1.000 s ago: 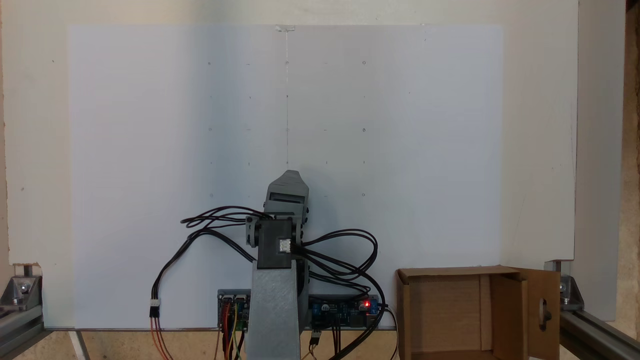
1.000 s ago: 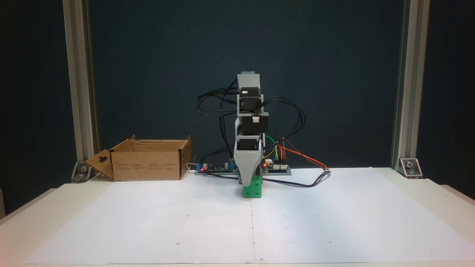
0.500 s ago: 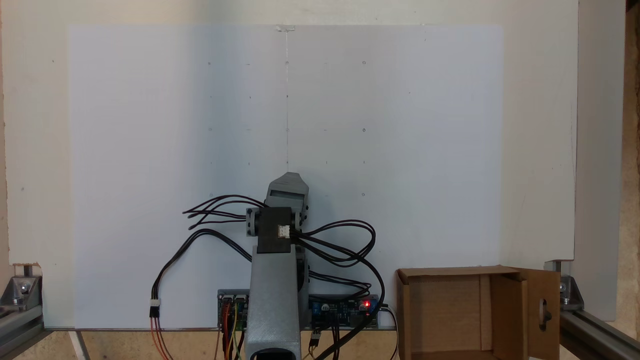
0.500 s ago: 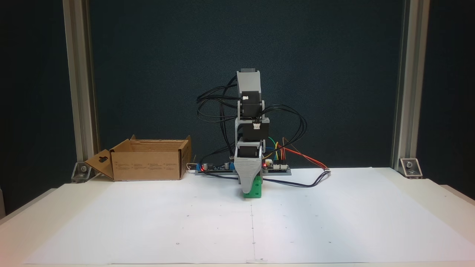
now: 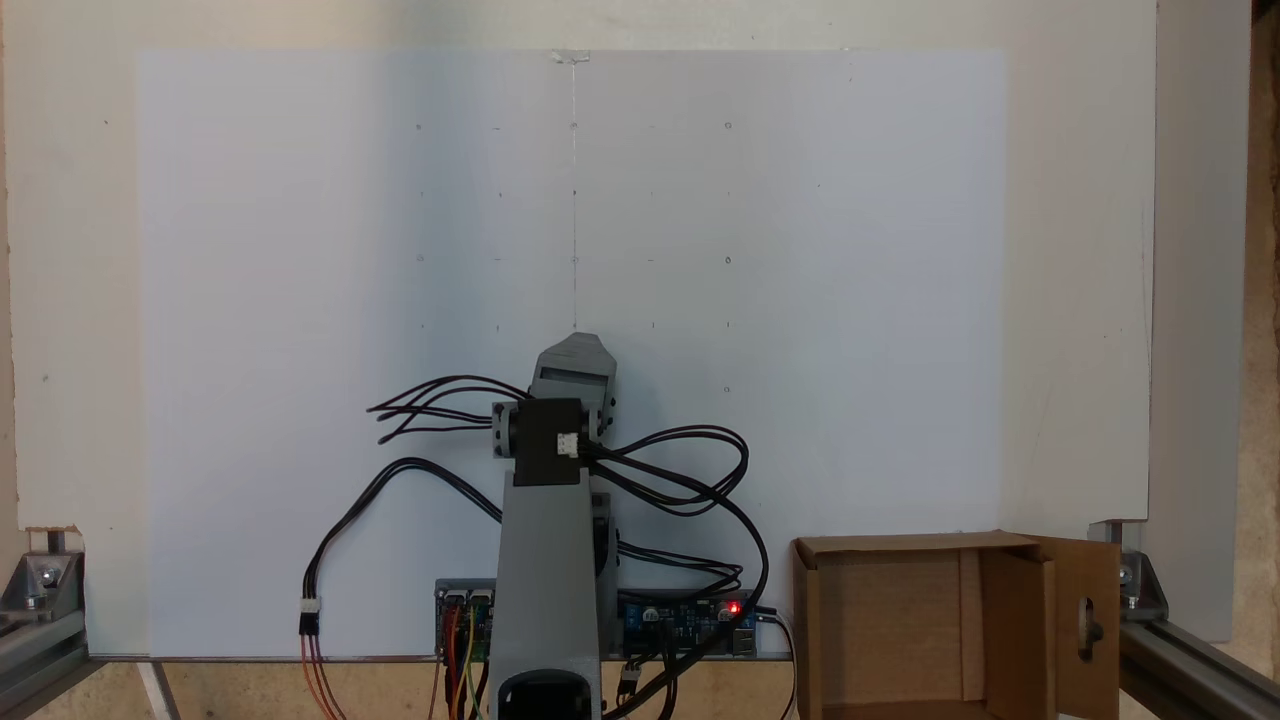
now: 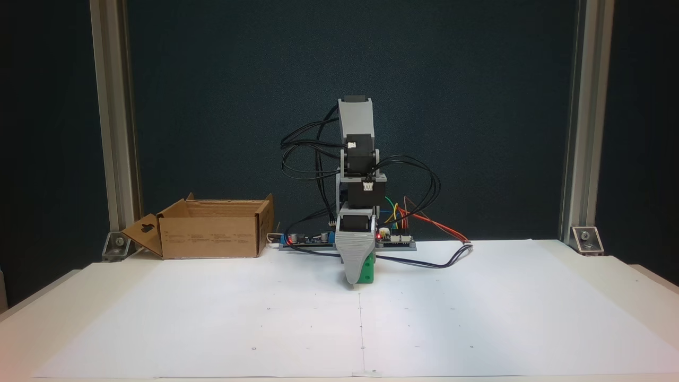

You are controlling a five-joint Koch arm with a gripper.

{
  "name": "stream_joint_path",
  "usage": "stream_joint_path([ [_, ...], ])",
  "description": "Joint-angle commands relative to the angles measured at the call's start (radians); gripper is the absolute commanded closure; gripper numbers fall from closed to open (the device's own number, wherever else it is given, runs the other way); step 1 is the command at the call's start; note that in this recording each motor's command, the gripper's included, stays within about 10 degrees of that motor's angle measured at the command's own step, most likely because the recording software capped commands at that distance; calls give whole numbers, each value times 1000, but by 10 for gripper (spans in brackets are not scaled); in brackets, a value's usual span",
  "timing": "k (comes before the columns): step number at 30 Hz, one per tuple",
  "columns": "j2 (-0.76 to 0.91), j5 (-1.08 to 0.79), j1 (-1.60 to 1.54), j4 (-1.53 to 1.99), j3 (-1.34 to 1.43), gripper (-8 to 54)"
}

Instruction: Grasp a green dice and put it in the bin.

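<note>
From the front, the gripper [image 6: 354, 281] stands tip-down on the paper [image 6: 477, 318], one grey jaw hiding the other, so I cannot tell whether it grips. The dice [image 6: 367, 270] sits touching it at three o'clock, on the paper. Farther back, at ten o'clock, the bin [image 6: 212, 233] stands open; from above its floor [image 5: 890, 630] looks bare.

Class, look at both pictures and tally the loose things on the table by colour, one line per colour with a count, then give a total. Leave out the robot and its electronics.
Green: 1, the small green plastic dice beside the grey gripper.
Brown: 1, the open brown cardboard box.
Total: 2
</note>
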Motion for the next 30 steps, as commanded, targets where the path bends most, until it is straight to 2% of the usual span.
stream_joint_path([
  [1,-5,40,-14,-26,-18,25],
  [10,-21,38,-20,-28,-18,54],
  [15,-35,41,-43,-26,-14,126],
  [20,-37,54,-46,-26,-8,231],
  [25,-37,75,-49,-21,-6,248],
  [27,-37,78,-52,-21,-3,328],
  [30,-35,78,-51,-11,-2,336],
])
